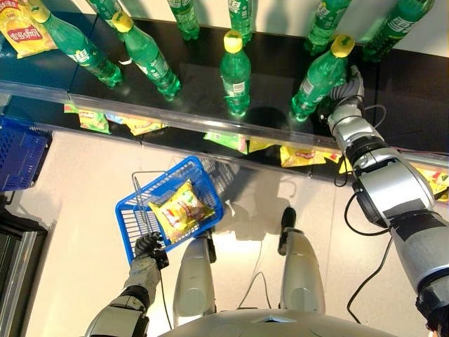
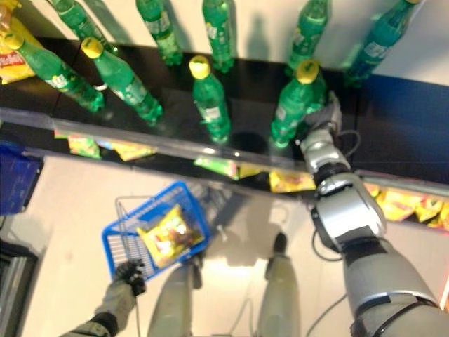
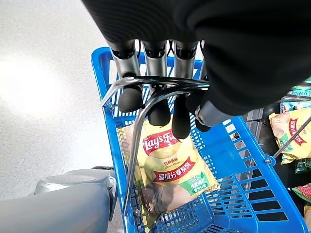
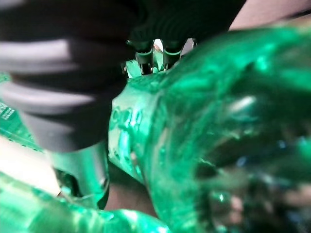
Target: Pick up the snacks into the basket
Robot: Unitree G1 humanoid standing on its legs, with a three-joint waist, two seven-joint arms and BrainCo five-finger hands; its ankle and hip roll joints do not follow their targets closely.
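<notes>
- L hand (image 1: 147, 246), lower left of the head views, fingers curled round the wire handles (image 3: 146, 92) of the blue basket (image 1: 133, 210); wrist view shows dark tips hooked over both metal bars
- Basket hangs tilted, centre-left of frame, over pale floor (image 1: 84, 182)
- One yellow snack bag (image 1: 181, 208) already lying inside the basket, against its mesh bottom; red logo + green patch visible on it in L wrist view
- R hand (image 1: 349, 90) upper right of frame, reaching onto the black shelf (image 1: 273, 63), pressed against a green bottle w/ yellow cap (image 1: 319, 76)
- R wrist view: green bottle plastic (image 4: 204, 121) right up against the hand, fingers mostly hidden behind it – can't tell if they're curled round it or straight
- More green bottles stand in a row along the shelf, e.g. one at centre (image 1: 236, 71), two upper left (image 1: 146, 53)
- More yellow snack bags (image 1: 302, 154) on the lower shelf level, under the glass edge, mid-frame; another bag top left corner (image 1: 21, 28)
- Second blue basket (image 1: 19, 151) at far left edge
</notes>
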